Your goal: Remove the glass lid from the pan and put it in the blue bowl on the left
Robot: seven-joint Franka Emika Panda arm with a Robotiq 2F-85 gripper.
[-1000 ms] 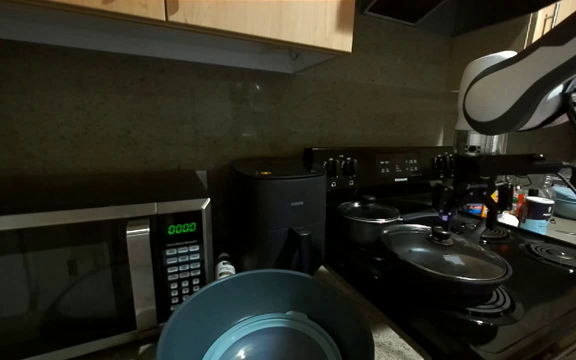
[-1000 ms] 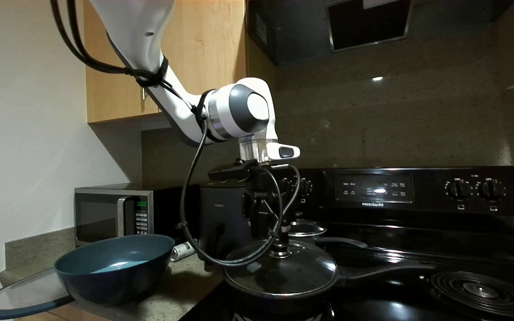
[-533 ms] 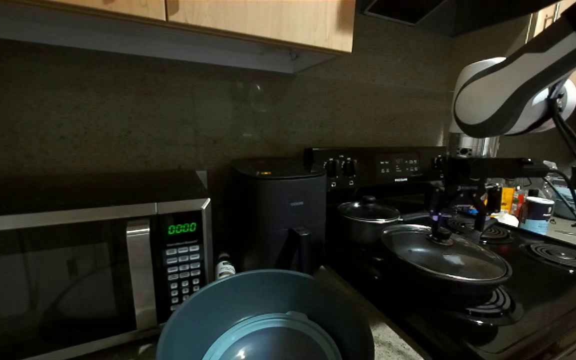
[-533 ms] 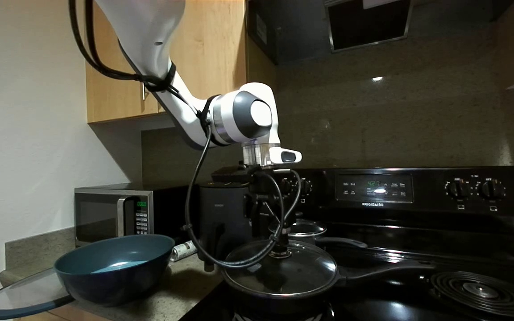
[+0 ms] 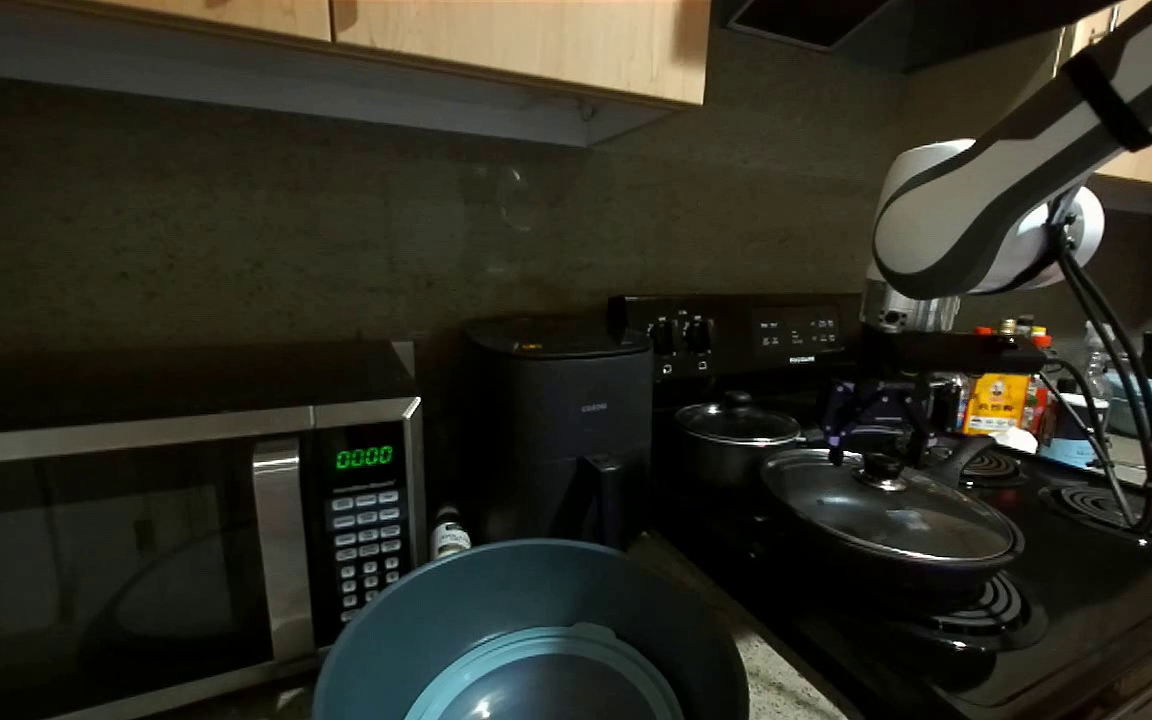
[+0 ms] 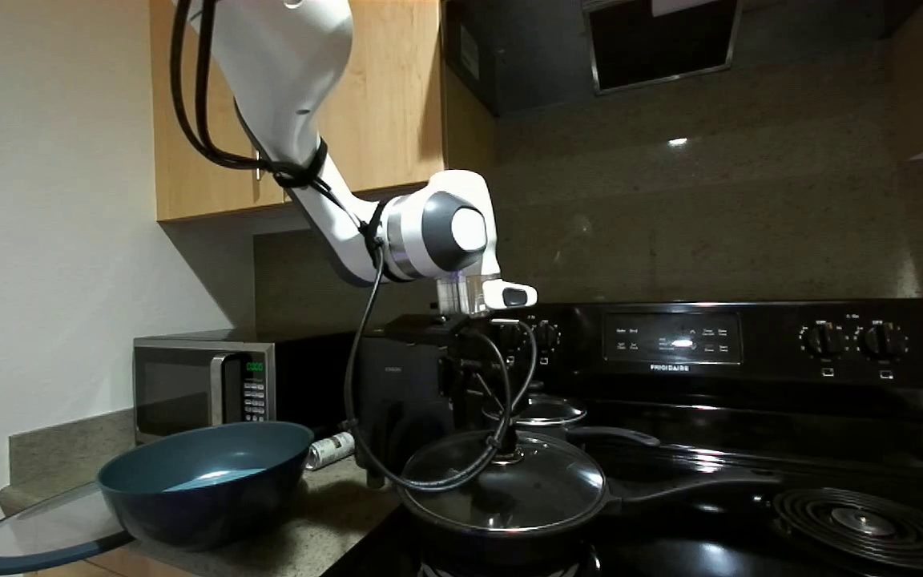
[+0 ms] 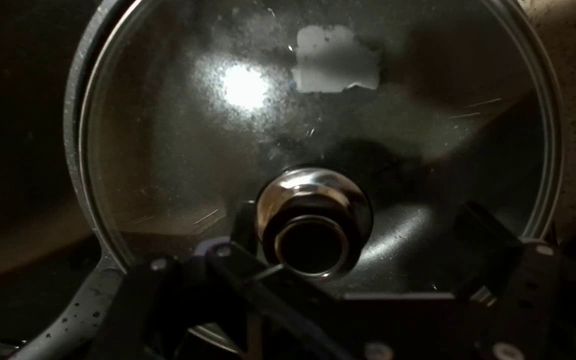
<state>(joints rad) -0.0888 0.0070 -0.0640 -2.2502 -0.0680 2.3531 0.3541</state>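
The glass lid (image 5: 836,510) sits on the black pan (image 6: 509,549) on the stove, in both exterior views. Its dark knob (image 7: 313,245) stands up at the lid's centre. My gripper (image 7: 358,212) is open and low over the lid. In the wrist view the knob lies between the fingers, close to the left finger (image 7: 244,220) and well apart from the right finger (image 7: 493,225). In an exterior view the gripper (image 5: 879,448) is right at the knob. The blue bowl (image 6: 213,509) stands on the counter left of the stove; it also shows large in an exterior view (image 5: 536,565).
A lighter teal ring shows on the floor of the bowl. A lid with a teal rim (image 6: 45,533) lies beside the bowl. A small lidded pot (image 5: 726,455) stands behind the pan. An air fryer (image 5: 556,420) and a microwave (image 6: 205,385) stand at the back. A wall cabinet (image 6: 381,96) hangs above.
The arm and gripper have moved down toward the lid, and leftward in an exterior view. The lid, pan and bowl have not moved.
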